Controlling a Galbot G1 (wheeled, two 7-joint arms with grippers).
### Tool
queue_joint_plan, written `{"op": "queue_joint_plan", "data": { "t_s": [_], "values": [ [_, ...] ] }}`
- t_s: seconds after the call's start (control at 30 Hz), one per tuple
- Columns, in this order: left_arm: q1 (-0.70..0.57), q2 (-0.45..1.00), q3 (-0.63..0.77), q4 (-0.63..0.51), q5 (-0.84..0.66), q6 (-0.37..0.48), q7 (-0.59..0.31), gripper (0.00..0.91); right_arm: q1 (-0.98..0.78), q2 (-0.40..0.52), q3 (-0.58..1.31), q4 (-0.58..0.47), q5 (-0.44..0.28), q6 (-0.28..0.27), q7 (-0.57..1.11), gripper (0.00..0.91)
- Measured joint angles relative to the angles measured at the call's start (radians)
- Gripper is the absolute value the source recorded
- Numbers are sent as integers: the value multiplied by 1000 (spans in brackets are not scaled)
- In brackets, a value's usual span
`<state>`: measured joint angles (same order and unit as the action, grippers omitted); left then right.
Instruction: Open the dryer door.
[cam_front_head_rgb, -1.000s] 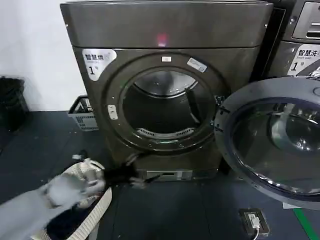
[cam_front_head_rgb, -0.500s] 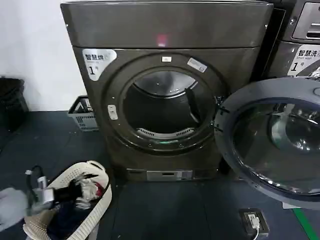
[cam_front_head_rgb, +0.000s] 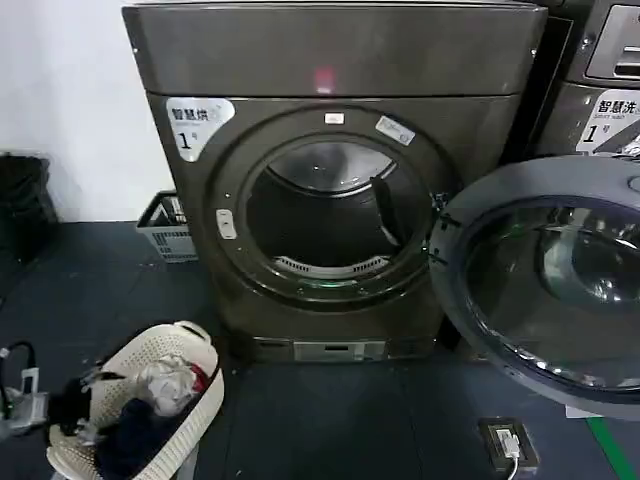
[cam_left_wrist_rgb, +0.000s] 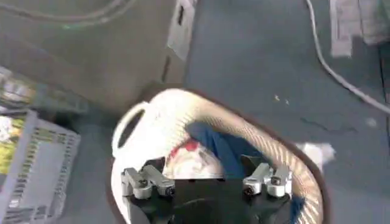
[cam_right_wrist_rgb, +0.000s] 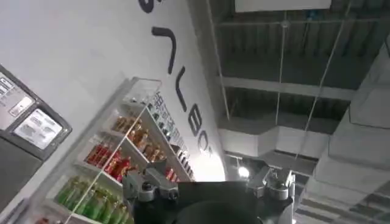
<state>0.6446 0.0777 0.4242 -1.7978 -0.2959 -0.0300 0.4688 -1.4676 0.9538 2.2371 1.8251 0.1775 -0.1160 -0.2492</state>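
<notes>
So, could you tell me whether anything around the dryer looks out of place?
Nothing stands out. The dryer door hangs wide open to the right, the drum is empty, and the laundry basket sits upright on the floor.

Glossy tinted-glass dryer door (cam_front_head_rgb: 560, 290), white woven plastic laundry basket (cam_front_head_rgb: 195, 395)

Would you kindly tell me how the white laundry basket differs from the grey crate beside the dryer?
The white laundry basket is rounded with a loop handle; the grey crate is boxy with slatted walls. The basket stands on the floor in front of the dryer, holding a few clothes; the crate sits by the wall at the dryer's side, contents unclear. Both rest on the dark floor.
</notes>
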Motion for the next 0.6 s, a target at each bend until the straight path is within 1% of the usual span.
{"op": "queue_joint_plan", "data": {
  "t_s": [0.23,0.6],
  "values": [
    [-3,13,-9,-12,25,27,7,907,-7,3,5,6,12,-4,2,907],
    [-3,9,-14,14,107,20,65,907,-6,8,7,9,11,-4,8,907]
  ]
}}
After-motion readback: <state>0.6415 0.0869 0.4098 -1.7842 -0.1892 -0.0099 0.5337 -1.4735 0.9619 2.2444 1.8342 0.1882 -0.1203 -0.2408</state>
